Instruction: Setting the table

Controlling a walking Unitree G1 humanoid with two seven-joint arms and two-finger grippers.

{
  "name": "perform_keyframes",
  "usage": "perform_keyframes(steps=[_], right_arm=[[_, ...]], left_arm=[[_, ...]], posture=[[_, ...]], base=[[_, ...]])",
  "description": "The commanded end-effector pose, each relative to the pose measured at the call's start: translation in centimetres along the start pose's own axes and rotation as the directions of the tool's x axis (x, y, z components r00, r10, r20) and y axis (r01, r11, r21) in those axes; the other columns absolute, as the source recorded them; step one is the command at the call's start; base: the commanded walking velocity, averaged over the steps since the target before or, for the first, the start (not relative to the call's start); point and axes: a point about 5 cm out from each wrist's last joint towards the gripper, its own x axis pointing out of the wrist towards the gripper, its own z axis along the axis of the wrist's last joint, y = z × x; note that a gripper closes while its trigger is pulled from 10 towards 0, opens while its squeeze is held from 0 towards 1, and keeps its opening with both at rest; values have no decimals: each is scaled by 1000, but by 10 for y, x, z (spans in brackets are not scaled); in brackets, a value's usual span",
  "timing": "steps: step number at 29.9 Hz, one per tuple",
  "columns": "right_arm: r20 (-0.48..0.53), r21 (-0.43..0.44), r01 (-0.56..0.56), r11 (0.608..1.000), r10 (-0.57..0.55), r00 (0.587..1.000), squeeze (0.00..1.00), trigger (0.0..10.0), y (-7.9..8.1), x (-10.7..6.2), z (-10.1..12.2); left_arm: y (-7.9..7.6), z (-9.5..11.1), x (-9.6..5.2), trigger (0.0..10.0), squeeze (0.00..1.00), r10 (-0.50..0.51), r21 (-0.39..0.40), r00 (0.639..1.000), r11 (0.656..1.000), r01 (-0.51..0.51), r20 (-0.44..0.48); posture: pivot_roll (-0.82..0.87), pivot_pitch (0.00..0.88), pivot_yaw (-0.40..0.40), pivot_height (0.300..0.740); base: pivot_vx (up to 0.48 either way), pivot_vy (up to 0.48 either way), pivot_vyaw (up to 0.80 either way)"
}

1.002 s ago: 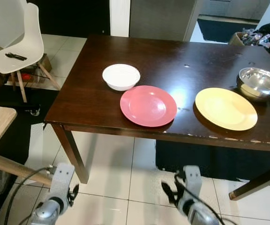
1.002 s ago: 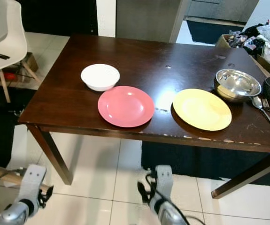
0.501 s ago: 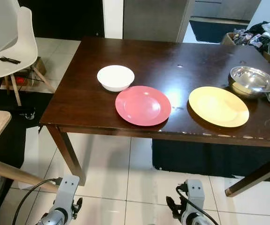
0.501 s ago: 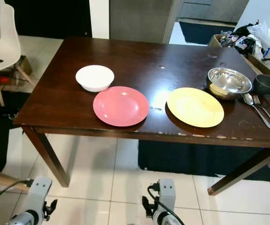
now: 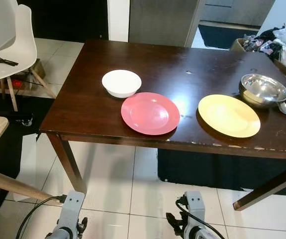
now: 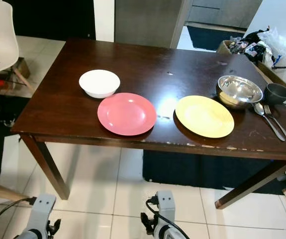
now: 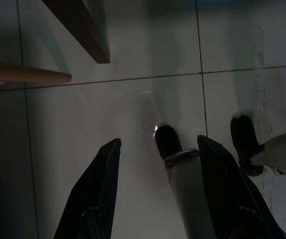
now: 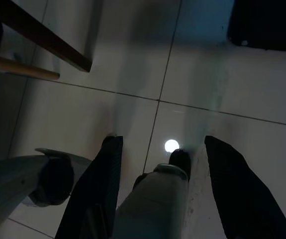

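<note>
My left gripper and right gripper hang spread and empty over floor tiles. Fork and spoon lie far right of the yellow plate; I should step closer first.

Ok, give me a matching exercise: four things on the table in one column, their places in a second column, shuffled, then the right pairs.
Things:
1. white bowl
2. pink plate
3. yellow plate
4. mug

Places:
A. just left of the steel bowl, a little nearer the robot
B. at the table's right end, beyond the fork and spoon
C. between the white bowl and the yellow plate, near the front edge
D. furthest to the left of the dishes

Pairs: 1-D, 2-C, 3-A, 4-B
</note>
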Motion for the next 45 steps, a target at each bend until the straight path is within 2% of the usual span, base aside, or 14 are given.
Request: perform_keyframes(steps=[1,11,21,32,40,43,45], right_arm=[[-13,-7,-6,1000,6,1000,0,10000,1,-1,-4],[28,-18,-49,999,50,998,0,10000,11,7,12],[70,19,-30,999,28,997,0,10000,5,8,21],[67,35,-33,999,31,997,0,10000,7,6,15],[75,39,-25,999,23,997,0,10000,5,7,19],[82,36,-24,999,21,996,0,10000,4,7,21],[118,28,-22,999,18,993,0,10000,1,6,27]], left_arm=[[-3,-6,-1,10000,0,-1,-6,1000,1000,1,-14],[11,-16,-4,10000,0,67,-40,997,997,-68,-30],[8,-14,-3,10000,0,59,-17,998,998,-60,-25],[6,-12,-3,10000,0,44,-6,999,999,-44,-16],[5,-10,-2,10000,0,42,-11,999,999,-42,-3],[4,-7,-2,10000,0,38,5,999,999,-39,22],[5,5,0,10000,0,35,12,996,999,-36,82]], posture=[[-39,0,-21,740],[24,0,-53,740],[9,0,-45,740],[-5,0,-43,740],[-7,0,-43,740],[-13,0,-45,740],[-21,0,-55,740]], base=[[0,0,0],[0,0,0],[0,0,0],[0,0,0],[0,0,0],[0,0,0],[0,0,0]])
